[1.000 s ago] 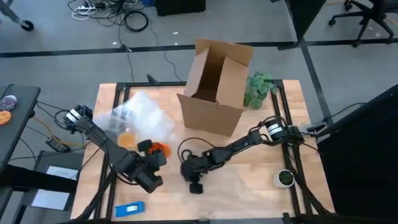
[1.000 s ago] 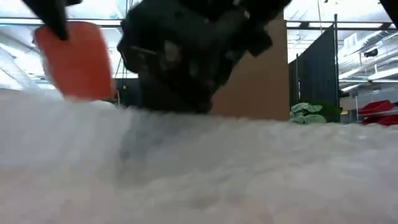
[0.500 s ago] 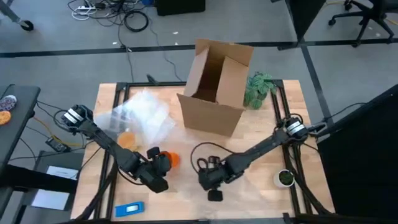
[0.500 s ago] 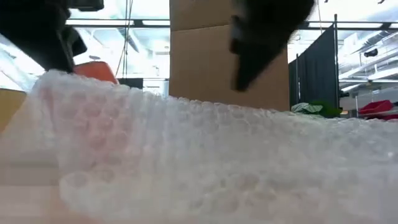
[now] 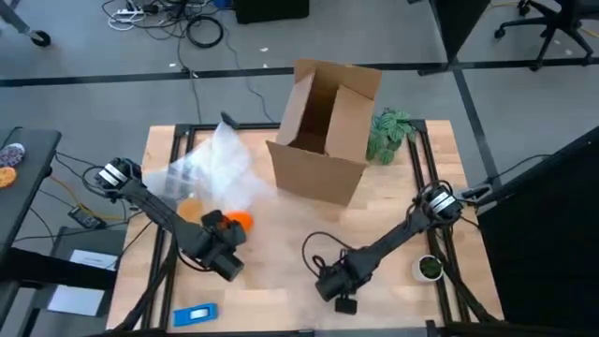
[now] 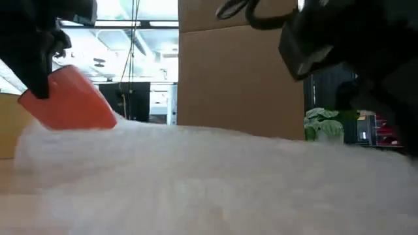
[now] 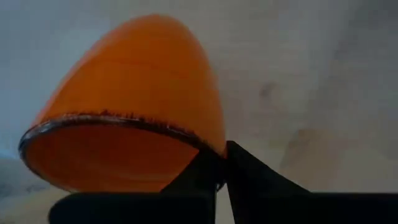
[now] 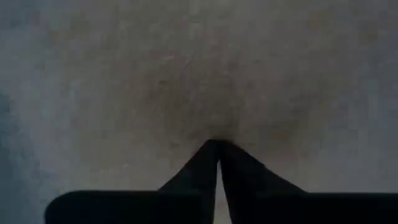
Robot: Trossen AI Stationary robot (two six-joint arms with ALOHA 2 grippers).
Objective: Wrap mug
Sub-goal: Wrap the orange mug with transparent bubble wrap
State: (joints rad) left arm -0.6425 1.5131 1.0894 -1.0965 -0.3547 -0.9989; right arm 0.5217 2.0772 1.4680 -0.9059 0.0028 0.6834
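The orange mug (image 5: 241, 221) hangs tilted just above the clear bubble wrap (image 5: 215, 173) at the table's left, with my left gripper (image 5: 227, 229) shut on it. In the low view the mug (image 6: 68, 104) shows behind the wrap (image 6: 209, 176), which fills the foreground. My right gripper (image 5: 343, 296) is low near the table's front edge, right of centre, shut on the wrap. My left gripper pinches the mug's rim (image 7: 186, 138), one finger inside the mug and one outside. The mug (image 7: 130, 106) is tipped, its mouth turned toward the wrist, its base close over the wrap. My right gripper (image 8: 217, 149) has its shut fingers pointing down at the bubble wrap (image 8: 217, 127). The wrap puckers toward the fingertips. Edge or fold, one layer or several, I cannot tell.
An open cardboard box (image 5: 323, 131) stands at the table's far middle, a green plant (image 5: 388, 131) beside it on the right. A small dark green round object with a white rim (image 5: 429, 268) sits at the right edge. A blue item (image 5: 195, 315) lies at the front left.
My right gripper has gone toward the table's near edge and to the right, staying shut, and the bubble wrap's near part has come with it: it rose up, then lay lower and flatter. The mug in my left gripper has tipped from upright to slanted and stands lower.
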